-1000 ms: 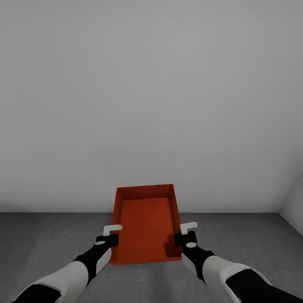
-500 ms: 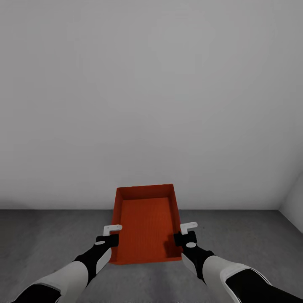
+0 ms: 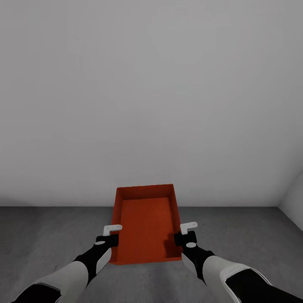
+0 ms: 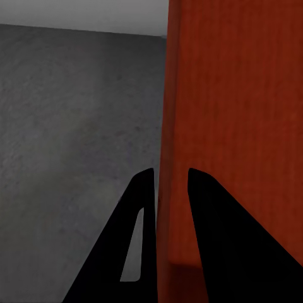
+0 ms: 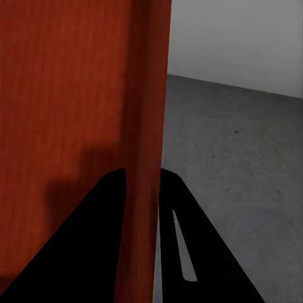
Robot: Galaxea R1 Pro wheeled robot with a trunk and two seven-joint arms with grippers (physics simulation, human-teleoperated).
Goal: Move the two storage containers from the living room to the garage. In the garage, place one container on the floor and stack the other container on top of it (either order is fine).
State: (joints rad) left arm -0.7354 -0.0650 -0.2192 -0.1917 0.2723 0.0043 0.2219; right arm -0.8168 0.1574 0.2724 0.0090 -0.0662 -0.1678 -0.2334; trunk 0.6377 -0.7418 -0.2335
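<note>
One orange-red storage container (image 3: 145, 223) hangs level in front of me, held between both arms above the dark grey concrete floor (image 3: 50, 235) of the garage. My left gripper (image 3: 112, 238) is shut on its left side wall, and the left wrist view shows that wall (image 4: 165, 145) pinched between the two dark fingers. My right gripper (image 3: 181, 236) is shut on the right side wall; in the right wrist view the thin wall (image 5: 151, 126) runs between its fingers. The container is empty.
A plain pale grey wall (image 3: 151, 105) stands straight ahead, meeting the floor just beyond the container. A second wall (image 3: 294, 202) comes in at the right, forming a corner. Bare concrete lies to the left and right of the container.
</note>
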